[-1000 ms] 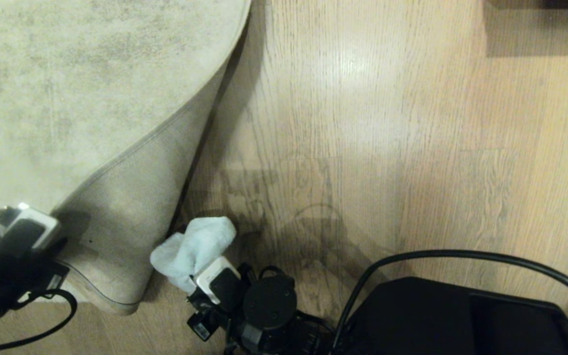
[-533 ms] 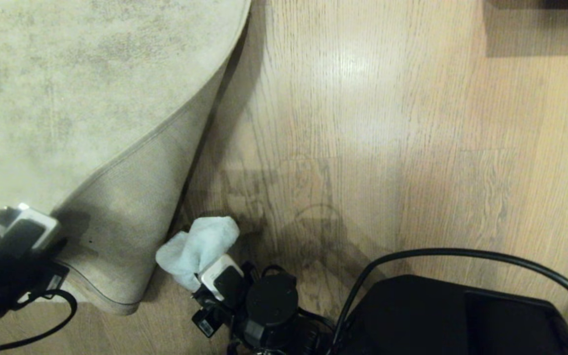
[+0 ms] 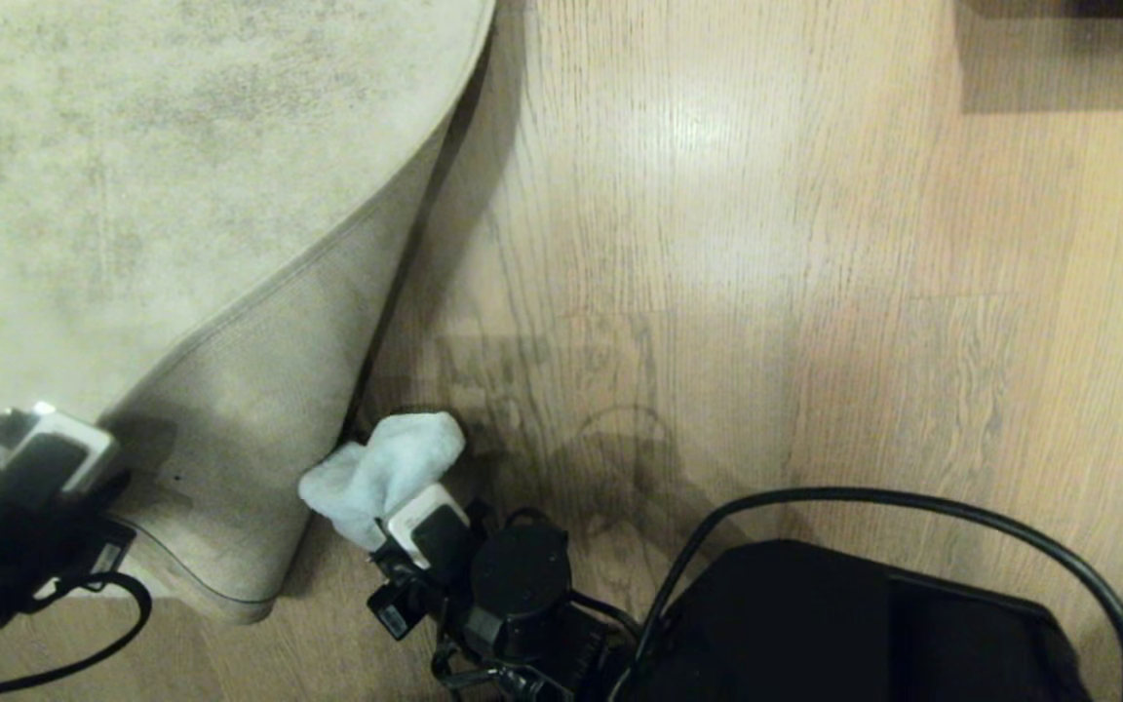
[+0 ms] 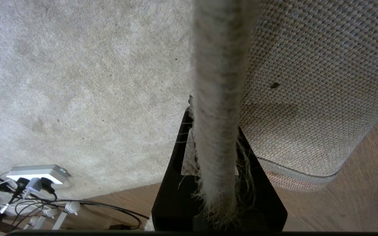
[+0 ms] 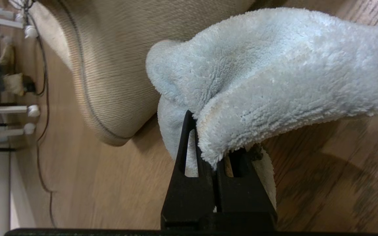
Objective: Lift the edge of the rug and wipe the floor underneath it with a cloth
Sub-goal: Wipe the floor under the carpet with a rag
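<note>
At the lower left of the head view, the left gripper [image 3: 84, 458] is pinching the rug edge [image 3: 259, 302] and holding it turned over, so the tan woven backing is facing up in a long fold that is running diagonally from the far middle down to a rounded corner near the robot. Just right of that fold, the right gripper [image 3: 396, 522] is clamping the cloth [image 3: 381, 473], whose pale blue-white bulk is lying against the lifted fold, over the floor [image 3: 717, 292]. A black cable [image 3: 912, 507] is arching over the robot's dark base at the lower right.

Through the left wrist view, the jaws are closing tightly on the rug edge [image 4: 217, 98], which is passing between the two black fingers [image 4: 267, 203] as a thick fuzzy strip with loose threads hanging at its end. The woven backing is curving away on one side, the mottled pile is spreading on the other, and a white power strip [image 4: 36, 173] with plugs and wires is sitting by the rug's border.

Through the right wrist view, the fingers [image 5: 189, 183] are squeezing together on a fold of the cloth [image 5: 274, 72]. The fluffy rag is draping beyond the fingertips, and its far lobe is lying right against the rug edge [image 5: 110, 75], with wood-grain floor [image 5: 94, 190] showing below.
</note>
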`<state>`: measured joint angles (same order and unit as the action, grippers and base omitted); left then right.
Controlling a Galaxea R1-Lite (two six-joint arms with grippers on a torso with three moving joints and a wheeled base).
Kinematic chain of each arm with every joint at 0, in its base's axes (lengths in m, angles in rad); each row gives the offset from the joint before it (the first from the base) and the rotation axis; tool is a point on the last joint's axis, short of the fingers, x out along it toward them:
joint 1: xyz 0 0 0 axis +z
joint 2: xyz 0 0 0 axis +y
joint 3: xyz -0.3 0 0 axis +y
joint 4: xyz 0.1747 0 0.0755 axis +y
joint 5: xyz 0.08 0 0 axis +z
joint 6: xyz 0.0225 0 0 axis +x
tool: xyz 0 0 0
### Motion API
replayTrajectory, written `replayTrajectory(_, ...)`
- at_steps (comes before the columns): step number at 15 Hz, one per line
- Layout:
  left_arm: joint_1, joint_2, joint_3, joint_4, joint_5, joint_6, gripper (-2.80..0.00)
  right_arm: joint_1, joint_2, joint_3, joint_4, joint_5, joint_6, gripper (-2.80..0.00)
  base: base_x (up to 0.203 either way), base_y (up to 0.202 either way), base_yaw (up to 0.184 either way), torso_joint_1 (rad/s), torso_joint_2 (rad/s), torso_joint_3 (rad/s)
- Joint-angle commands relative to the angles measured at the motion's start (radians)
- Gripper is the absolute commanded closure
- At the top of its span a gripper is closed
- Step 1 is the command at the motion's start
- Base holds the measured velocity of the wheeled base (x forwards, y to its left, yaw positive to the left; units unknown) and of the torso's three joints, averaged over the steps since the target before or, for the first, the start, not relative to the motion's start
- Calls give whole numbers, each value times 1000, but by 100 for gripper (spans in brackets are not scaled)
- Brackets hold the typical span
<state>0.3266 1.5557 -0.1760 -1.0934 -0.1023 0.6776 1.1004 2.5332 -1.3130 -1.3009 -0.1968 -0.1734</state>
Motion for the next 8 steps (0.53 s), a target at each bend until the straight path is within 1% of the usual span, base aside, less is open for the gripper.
replayTrajectory(1, 2, 0, 1, -6, 0, 3, 0, -16, 35, -18, -10, -1, -1, 0, 0, 0, 0, 0, 0, 0)
replayTrajectory(8, 0, -6, 6, -6, 12, 3, 0, -94, 64, -24, -23, -3, -1, 0, 0, 0, 0, 0, 0, 0)
